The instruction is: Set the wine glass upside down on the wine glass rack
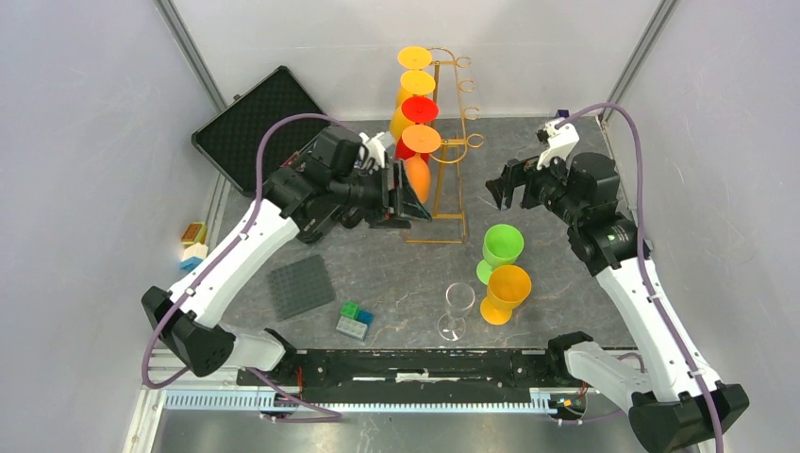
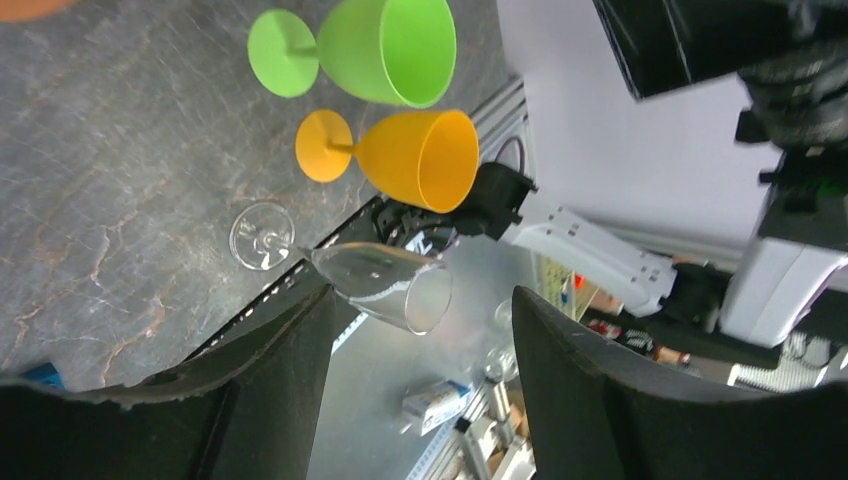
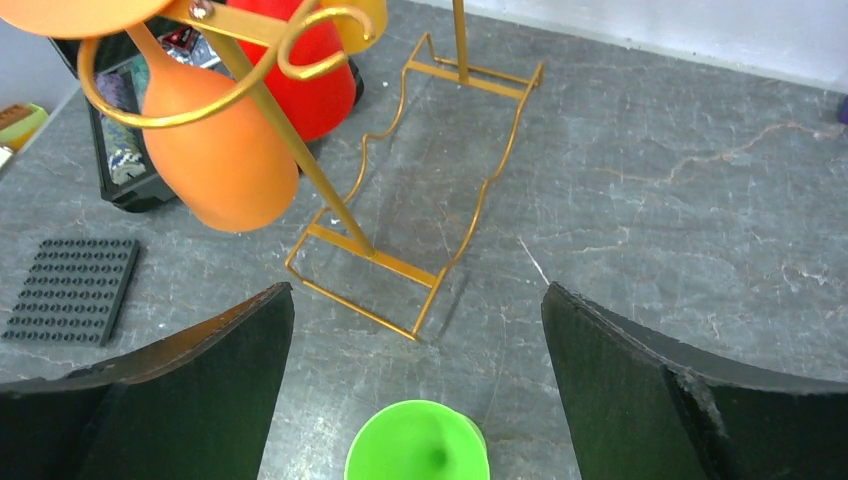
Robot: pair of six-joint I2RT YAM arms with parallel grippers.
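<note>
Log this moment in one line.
left hand: open, by orange glass hung inverted on rack | right hand: open, empty | rack: four glasses hung | table: green glass, amber glass, clear glass upright

Seven stemmed glasses, one rack, two arms.

Four glasses hang foot-up on the single gold wire rack [image 3: 287, 130]: one pale orange glass [image 1: 414, 57], one yellow glass [image 1: 418, 83], one red glass [image 1: 420, 109] and one deep orange glass [image 1: 419, 179]. Three more stand on the worktop [image 1: 396, 274]: one green glass [image 1: 502, 245], one amber glass [image 1: 508, 286] and one clear glass [image 1: 458, 298]. There is also one open black case [image 1: 255, 118], one dark studded plate [image 1: 301, 286], and two small clusters of toy blocks: a near cluster [image 1: 355, 320] and a left-edge cluster [image 1: 193, 247].
</note>
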